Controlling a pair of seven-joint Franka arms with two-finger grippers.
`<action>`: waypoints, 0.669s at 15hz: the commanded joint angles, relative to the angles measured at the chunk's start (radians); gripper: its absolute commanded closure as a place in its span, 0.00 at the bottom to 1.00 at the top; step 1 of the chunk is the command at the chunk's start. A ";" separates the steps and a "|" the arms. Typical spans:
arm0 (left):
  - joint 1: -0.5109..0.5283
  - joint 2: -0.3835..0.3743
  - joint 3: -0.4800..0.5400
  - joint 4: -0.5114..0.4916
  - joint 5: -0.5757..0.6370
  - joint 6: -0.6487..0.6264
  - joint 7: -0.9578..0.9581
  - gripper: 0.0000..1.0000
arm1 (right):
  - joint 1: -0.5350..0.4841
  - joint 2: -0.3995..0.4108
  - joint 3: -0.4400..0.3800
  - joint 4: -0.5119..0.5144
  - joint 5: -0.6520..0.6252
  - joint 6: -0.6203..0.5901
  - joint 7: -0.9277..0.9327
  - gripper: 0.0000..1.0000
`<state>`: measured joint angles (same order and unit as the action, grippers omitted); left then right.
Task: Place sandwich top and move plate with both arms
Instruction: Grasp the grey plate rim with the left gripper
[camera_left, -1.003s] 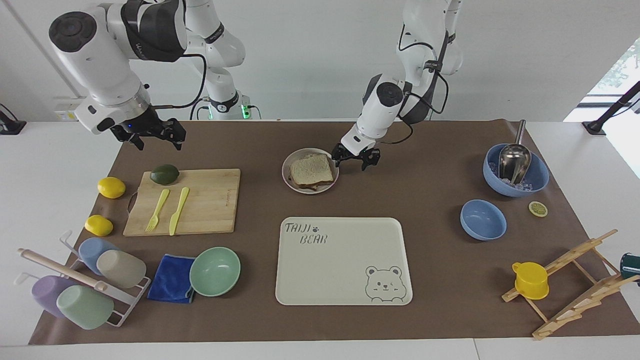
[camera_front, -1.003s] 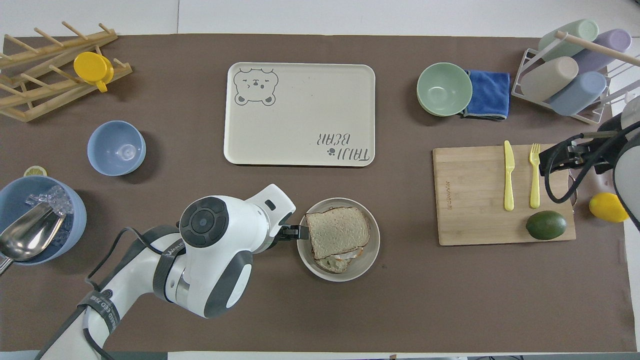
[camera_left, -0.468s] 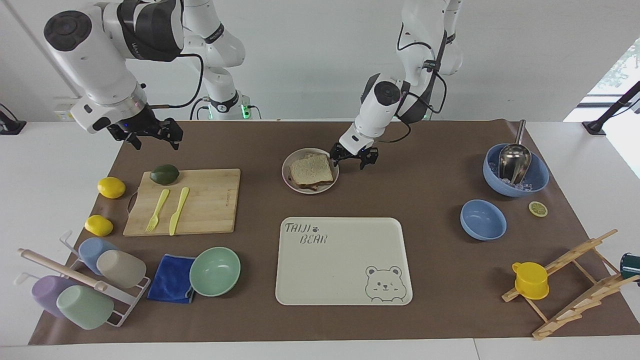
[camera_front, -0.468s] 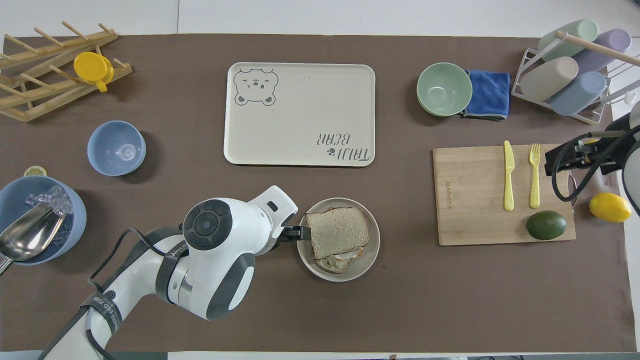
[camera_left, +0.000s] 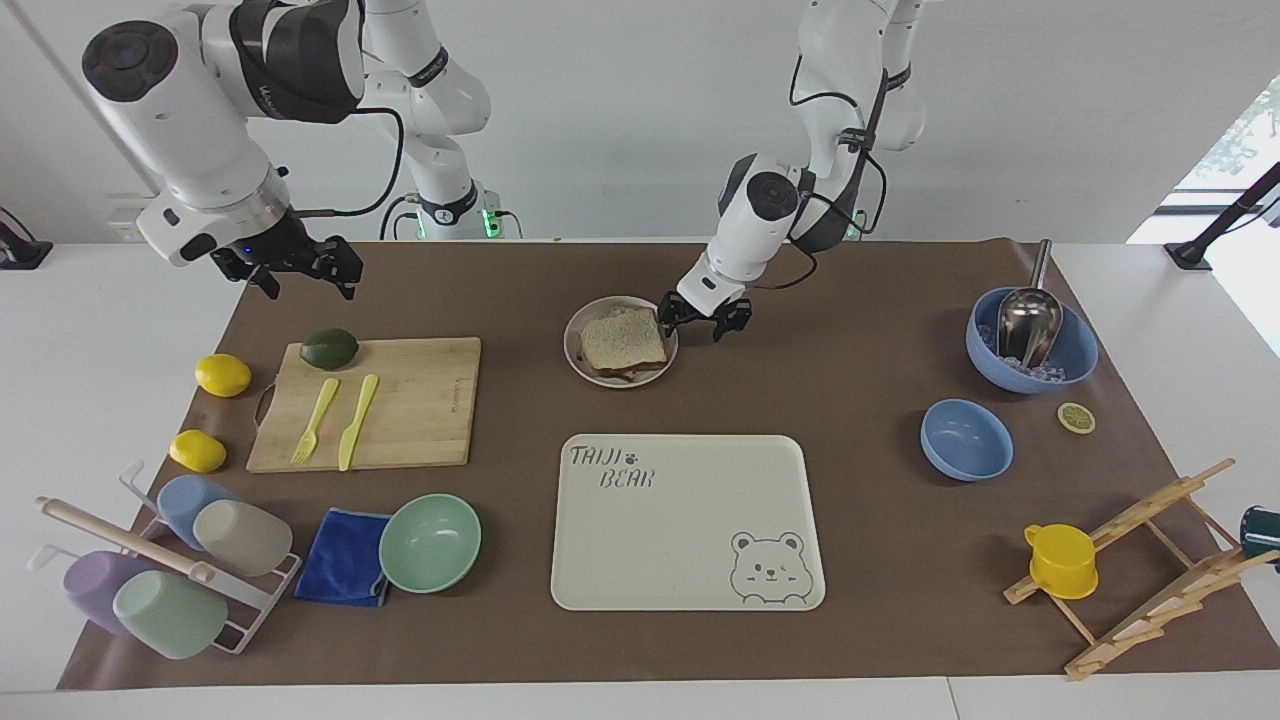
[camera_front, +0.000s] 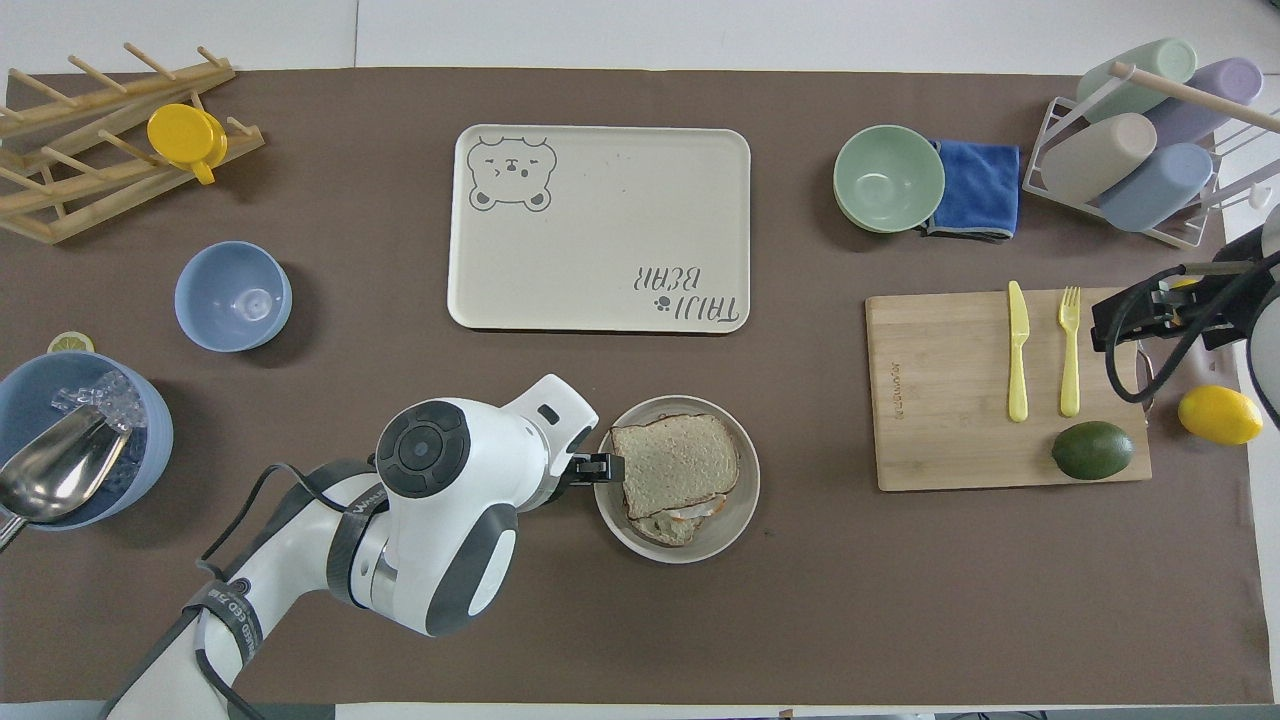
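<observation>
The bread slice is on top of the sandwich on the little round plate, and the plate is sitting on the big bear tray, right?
Not quite. The bread slice does top the sandwich on the plate, but the plate sits on the brown mat, nearer the robots than the bear tray, apart from it. The overhead view shows the gap.

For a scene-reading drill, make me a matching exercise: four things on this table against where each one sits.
Things:
1. sandwich top
2. yellow cup
3. metal scoop
4. avocado

Places:
A. on the cutting board
B. in the large blue bowl with ice
C. on the sandwich on the plate
D. on the wooden rack

Pairs: 1-C, 2-D, 3-B, 4-A
</observation>
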<state>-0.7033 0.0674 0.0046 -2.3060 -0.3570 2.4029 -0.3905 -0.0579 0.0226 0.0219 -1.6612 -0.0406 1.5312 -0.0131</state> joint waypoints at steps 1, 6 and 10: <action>-0.027 0.011 0.012 -0.015 -0.037 0.042 -0.025 0.15 | -0.011 -0.020 0.007 -0.015 -0.004 -0.008 -0.019 0.00; -0.048 0.015 0.014 -0.016 -0.040 0.055 -0.050 0.33 | -0.011 -0.020 0.007 -0.015 -0.004 -0.008 -0.019 0.00; -0.054 0.015 0.014 -0.016 -0.046 0.055 -0.051 0.43 | -0.010 -0.020 0.007 -0.015 -0.004 -0.008 -0.019 0.00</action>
<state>-0.7309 0.0843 0.0045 -2.3065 -0.3799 2.4290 -0.4329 -0.0580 0.0225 0.0218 -1.6612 -0.0406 1.5312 -0.0131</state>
